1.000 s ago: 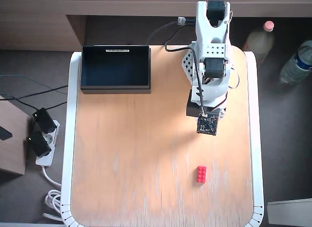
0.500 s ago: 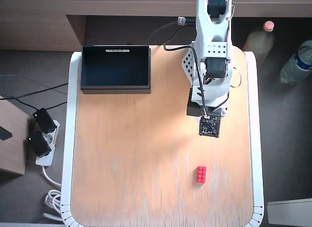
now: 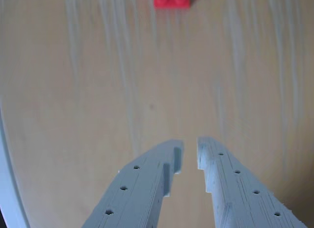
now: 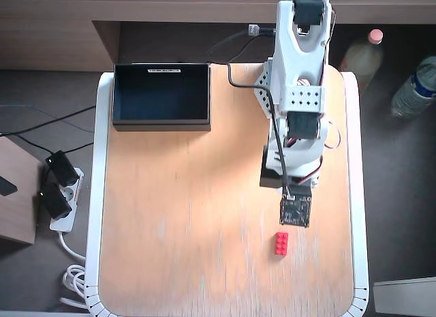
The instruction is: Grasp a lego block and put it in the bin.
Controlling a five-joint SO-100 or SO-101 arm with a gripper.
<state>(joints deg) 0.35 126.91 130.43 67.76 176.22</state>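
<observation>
The red lego block [image 3: 171, 0] lies on the wooden table at the top edge of the wrist view, ahead of and a little left of my fingertips. My gripper [image 3: 190, 144] is empty, its jaws almost together with only a narrow slit between them, well short of the block. In the overhead view the block [image 4: 281, 244] lies just below the wrist's camera board [image 4: 295, 211], which hides the fingers. The black bin [image 4: 161, 119] stands at the table's top left corner, far from the block, and nothing shows inside it.
The arm's white base [image 4: 303, 31] stands at the table's top right. Two bottles [image 4: 361, 54] [image 4: 415, 85] stand off the table to the right, and a power strip [image 4: 58, 194] lies off its left side. The table's white edge [image 3: 7, 189] shows at the wrist view's left.
</observation>
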